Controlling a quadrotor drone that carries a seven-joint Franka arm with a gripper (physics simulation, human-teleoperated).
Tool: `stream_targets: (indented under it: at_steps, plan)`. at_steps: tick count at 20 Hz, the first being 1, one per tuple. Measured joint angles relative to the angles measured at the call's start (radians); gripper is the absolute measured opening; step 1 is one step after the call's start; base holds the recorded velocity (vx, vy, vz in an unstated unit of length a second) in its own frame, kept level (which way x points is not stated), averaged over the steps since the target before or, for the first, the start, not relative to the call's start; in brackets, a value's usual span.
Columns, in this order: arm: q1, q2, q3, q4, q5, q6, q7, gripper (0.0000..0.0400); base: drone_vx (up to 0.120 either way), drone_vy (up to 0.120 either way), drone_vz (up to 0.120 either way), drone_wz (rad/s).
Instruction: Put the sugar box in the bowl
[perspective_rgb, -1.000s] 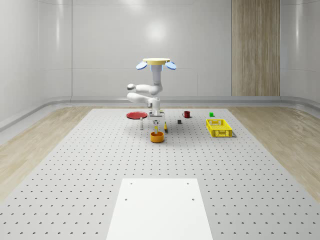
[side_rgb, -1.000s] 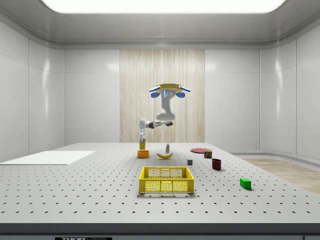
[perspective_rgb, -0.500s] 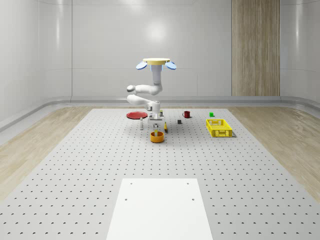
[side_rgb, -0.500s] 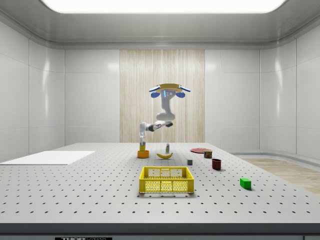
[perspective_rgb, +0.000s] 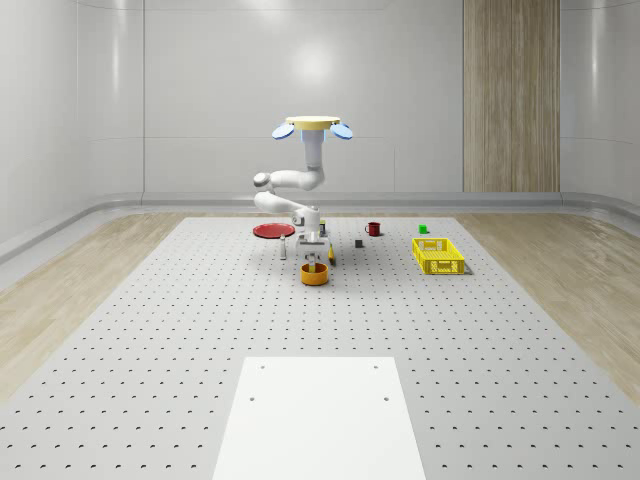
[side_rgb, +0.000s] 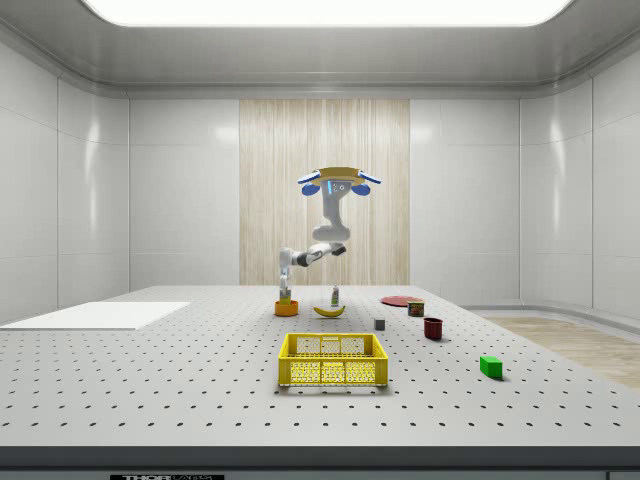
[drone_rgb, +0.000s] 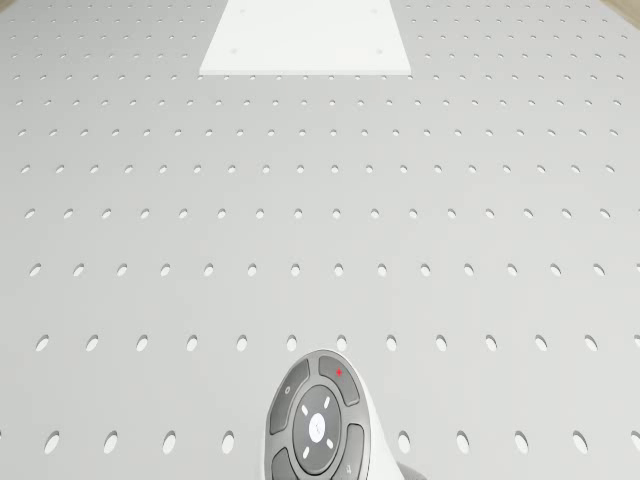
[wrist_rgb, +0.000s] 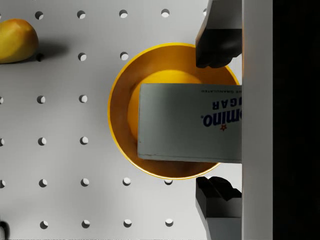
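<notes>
The orange bowl (wrist_rgb: 122, 112) stands on the perforated table, right under my gripper (wrist_rgb: 217, 122). The white sugar box (wrist_rgb: 190, 122) stands upright in the bowl, its top up between my fingers. My two dark fingers (wrist_rgb: 217, 47) stand on either side of the box with a gap to each face, so the gripper is open and not touching it. The drone (perspective_rgb: 312, 127) hovers above the table behind the bowl (perspective_rgb: 314, 274). Its arm bends down to the gripper (perspective_rgb: 314, 256) just above the bowl (side_rgb: 287, 308).
A banana (wrist_rgb: 15, 40) lies close beside the bowl. A yellow crate (perspective_rgb: 438, 256) stands at the whole-scene view's right. A red plate (perspective_rgb: 272, 230), a red mug (perspective_rgb: 373, 228) and a green cube (perspective_rgb: 423, 229) sit farther back. A white panel (perspective_rgb: 318, 415) lies in front.
The arm has lowered the gripper onto the bowl. The fingers have opened and let go of the sugar box, which now rests in the bowl. The drone has held its place.
</notes>
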Motion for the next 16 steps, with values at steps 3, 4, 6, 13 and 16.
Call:
stream_targets:
  at_steps: [3, 4, 6, 13, 16]
  plan:
    - [0.012, 0.002, 0.022, -0.015, 0.02, -0.016, -0.01, 0.0373, 0.0, 0.0, 0.0, 0.0]
    - [0.015, 0.003, 0.028, -0.019, 0.026, -0.021, -0.012, 0.0379, 0.0, 0.0, 0.0, 0.0]
    - [0.021, 0.005, 0.038, -0.025, 0.034, -0.028, -0.016, 0.0387, 0.0, 0.0, 0.0, 0.0]
    - [0.033, 0.015, 0.051, -0.035, 0.044, -0.046, -0.026, 0.0398, 0.0, 0.0, 0.0, 0.0]
    - [0.036, 0.019, 0.052, -0.036, 0.044, -0.051, -0.028, 0.0399, 0.0, 0.0, 0.0, 0.0]
